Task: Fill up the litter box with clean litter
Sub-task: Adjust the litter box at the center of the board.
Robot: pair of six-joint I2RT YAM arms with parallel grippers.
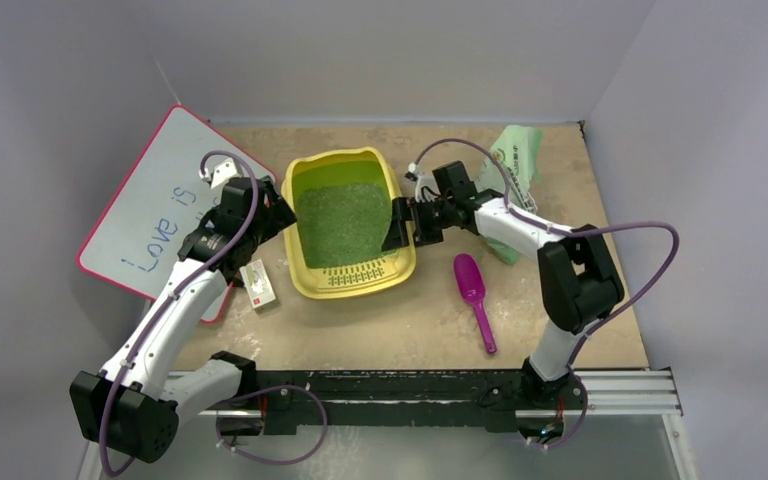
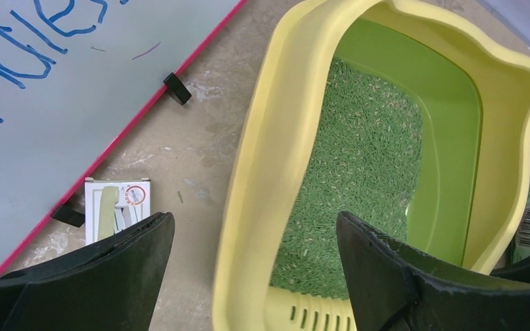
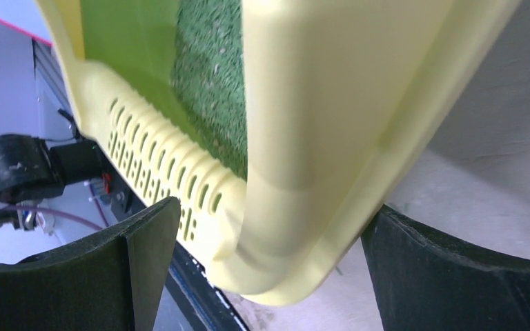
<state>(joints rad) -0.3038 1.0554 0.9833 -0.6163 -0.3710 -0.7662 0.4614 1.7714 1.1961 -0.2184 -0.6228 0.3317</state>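
While left hand [image 2: 255, 224] is hovering over the litter box and right hand [image 3: 276, 207] is straddling its rim, both wide | litter [image 1: 345, 220] is sitting fairly evenly over the box floor | likely bracing to shake it fully level.

Overall light: bright, soft and even in all three views, falling from above; the walls take a pale lilac cast.
Shadows: faint and soft-edged. There is a thin one beside the purple scoop [image 1: 469, 278] on the counter [image 1: 430, 320], and a broader grey one under the litter box [image 3: 303, 138] in my right wrist view.
Glare: nothing harsh, only a mild sheen on the whiteboard [image 1: 145, 215].
Focus, left wrist: clean litter [image 2: 359, 158] grains crisp at mid-distance; the box's near rim is only slightly soft; my left tool [image 2: 255, 224] shows sharp surface texture.
Focus, right wrist: box rim close and soft; the litter is a green blur; my right tool [image 3: 276, 207] is dark with little detail.
Edges: top view is wide-angle, with the walls leaning outward.
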